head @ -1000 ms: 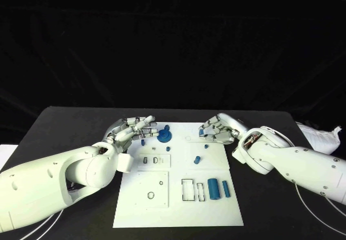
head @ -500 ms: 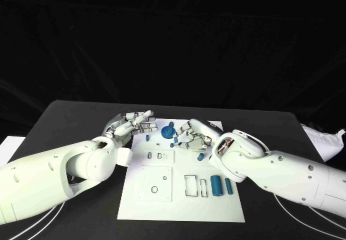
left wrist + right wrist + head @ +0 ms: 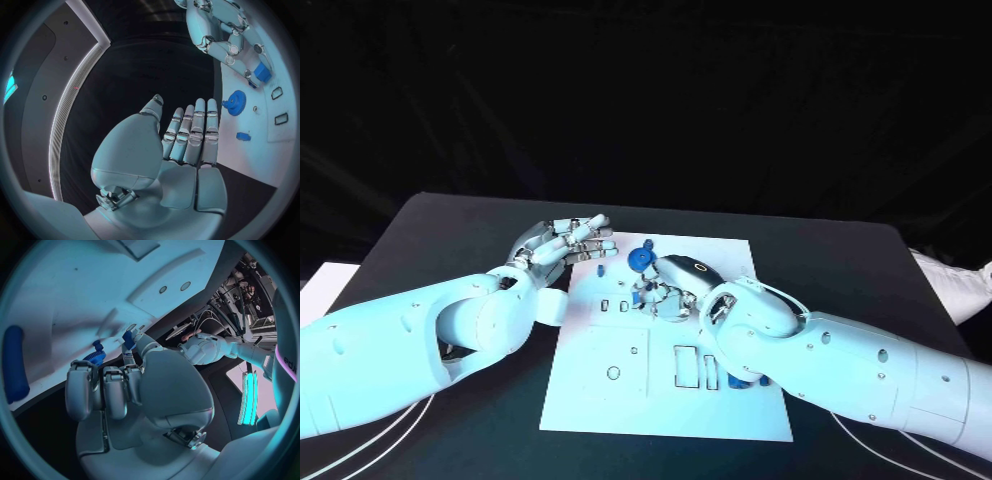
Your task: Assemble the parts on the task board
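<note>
The right hand (image 3: 668, 287) is curled down over the middle of the white task board (image 3: 610, 400), its fingers drawn in close just below the blue gear-shaped part (image 3: 639, 261) that stands near the board's far edge; in the right wrist view the fingertips (image 3: 128, 340) close on a small blue part (image 3: 129, 337) well above the board's surface, so this looks like the carrying of one small piece. The left hand (image 3: 567, 245) waits at the board's far left corner with its fingers straight, side by side and holding nothing, as the left wrist view confirms (image 3: 187, 145); a small blue peg (image 3: 244, 136) lies on the board just past those fingertips. A judgement only: the next move calls for a steady pinch on the small part and a careful line-up with its socket, since the rectangular cut-outs (image 3: 682, 364) nearer the robot are narrow. The right forearm (image 3: 834, 365) covers the board's right side, so the long blue cylinders (image 3: 737, 381) show only as slivers at its edge; one of them appears more fully in the right wrist view (image 3: 14, 365). Which socket the pinched part belongs to is hidden beneath the hand
</note>
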Available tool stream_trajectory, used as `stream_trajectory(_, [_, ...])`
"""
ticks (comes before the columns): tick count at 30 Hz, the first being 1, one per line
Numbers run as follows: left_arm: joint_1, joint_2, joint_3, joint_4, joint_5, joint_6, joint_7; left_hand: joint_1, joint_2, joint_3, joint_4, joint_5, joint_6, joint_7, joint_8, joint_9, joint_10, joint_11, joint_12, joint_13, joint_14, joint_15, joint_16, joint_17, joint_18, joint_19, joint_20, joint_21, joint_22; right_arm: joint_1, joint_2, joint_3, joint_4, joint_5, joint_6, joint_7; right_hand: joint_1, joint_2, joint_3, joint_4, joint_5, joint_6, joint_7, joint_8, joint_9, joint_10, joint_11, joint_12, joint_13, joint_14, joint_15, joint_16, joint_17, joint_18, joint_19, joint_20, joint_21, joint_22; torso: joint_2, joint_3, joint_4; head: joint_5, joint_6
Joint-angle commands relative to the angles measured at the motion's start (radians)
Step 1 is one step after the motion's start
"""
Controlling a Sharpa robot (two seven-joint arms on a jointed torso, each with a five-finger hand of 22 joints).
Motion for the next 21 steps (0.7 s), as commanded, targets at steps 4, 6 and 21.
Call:
stream_trajectory(4, [0.001,0.002,0.001,0.002,0.005,0.015,0.014,0.007,0.004,0.0,-0.008,-0.005,-0.006,0.026,-0.004,-0.001,-0.005,-0.001,-0.003,-0.001,-0.004,0.005,-0.006,0.001,0.002,0.002,0.006,-0.004,-0.002,-0.008,0.022,-0.005,-0.019,-0.055,0.032,-0.057,-0.006,0.006,0.006,0.001,0.01,0.014,-0.018,0.003,0.015,0.024,-0.002,-0.004,0.155,0.104,-0.004,0.0,0.255,-0.013,-0.002,-0.003,-0.003,-0.002,0.001,0.0016,0.0007,0.002,-0.005])
stream_trajectory(6, [0.001,0.003,0.001,0.002,0.005,0.015,0.014,0.007,0.004,0.0,-0.008,-0.005,-0.006,0.026,-0.004,-0.001,-0.005,-0.001,-0.003,-0.001,-0.004,0.005,-0.006,0.001,0.002,0.002,0.006,-0.004,-0.002,-0.009,0.026,-0.006,-0.023,-0.057,0.034,-0.06,-0.007,0.006,0.006,0.001,0.012,0.014,-0.018,0.003,0.015,0.024,-0.002,-0.004,0.155,0.104,-0.004,0.0,0.255,-0.013,-0.002,-0.002,-0.003,-0.002,0.001,0.0013,0.0005,0.002,-0.005])
stream_trajectory(21, [0.001,0.004,0.001,0.001,0.005,0.016,0.013,0.007,0.004,0.0,-0.008,-0.005,-0.006,0.026,-0.004,-0.001,-0.005,-0.001,-0.003,-0.001,-0.004,0.005,-0.006,0.001,0.002,0.002,0.006,-0.004,-0.002,-0.011,0.03,-0.008,-0.03,-0.067,0.073,-0.079,-0.029,-0.01,0.0,0.004,0.017,0.007,-0.014,-0.003,0.014,0.022,0.001,-0.008,0.153,0.104,-0.002,0.0,0.253,-0.013,-0.003,-0.001,-0.006,-0.007,0.001,0.0018,-0.0022,0.006,-0.011])
